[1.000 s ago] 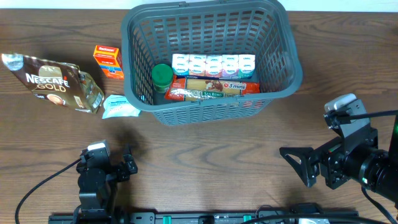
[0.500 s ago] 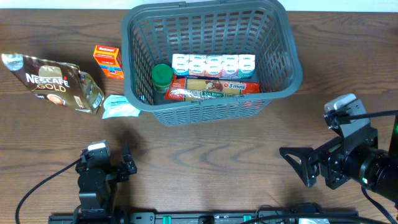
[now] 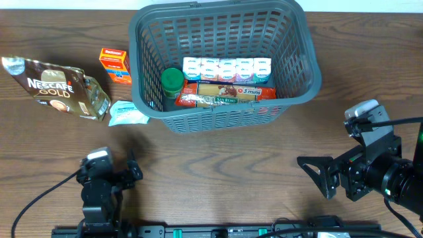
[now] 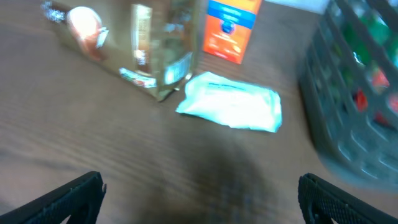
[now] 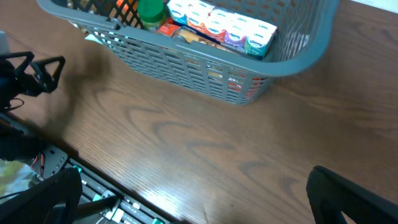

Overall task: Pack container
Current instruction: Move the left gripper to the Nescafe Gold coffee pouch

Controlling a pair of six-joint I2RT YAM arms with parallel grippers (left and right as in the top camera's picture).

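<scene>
While the shopping basket (image 3: 218, 118) sits part-filled on the tabletop (image 3: 231, 165), overhead shows the Nescafe Gold pouch (image 3: 56, 89) outside it. Left wrist: left fingers (image 4: 68, 196) wide open, empty, facing the pale blue packet (image 4: 230, 109). Right wrist: right fingers (image 5: 348, 193) wide open, empty.

Overhead camera is looking straight down on the whole table (image 3: 218, 152). Left wrist camera is sitting low and close, facing the pale packet (image 4: 231, 107) and a corner of the container (image 4: 354, 112) (picture blurred). Right wrist camera is viewing the container's long side from farther back; all three are sharing it.
</scene>
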